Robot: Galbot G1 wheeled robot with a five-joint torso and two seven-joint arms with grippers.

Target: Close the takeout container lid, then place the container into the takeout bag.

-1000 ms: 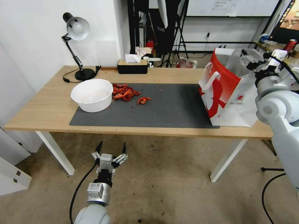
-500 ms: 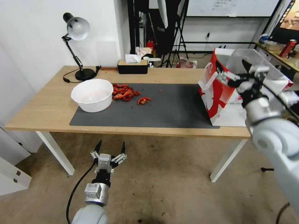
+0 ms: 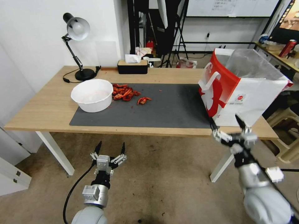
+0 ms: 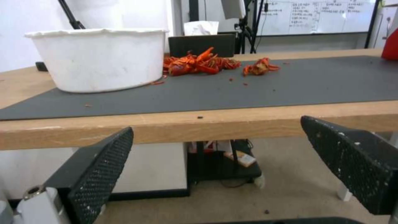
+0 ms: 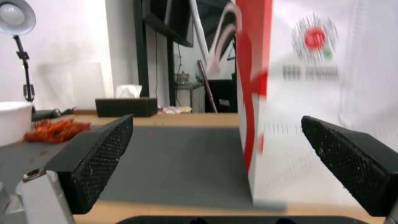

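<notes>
Head view: takeout bag [image 3: 239,90] interior hidden.

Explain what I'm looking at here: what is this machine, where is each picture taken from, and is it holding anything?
It is a wheeled robot with two arms. The head view looks down on a wooden table; each wrist view looks out between that arm's own gripper fingers. On the table stand a white bowl, red crayfish shells on a dark mat, a lamp and the takeout bag. The left gripper hangs below the table edge, open, holding nothing. The right gripper is open before the bag, also holding nothing.
</notes>
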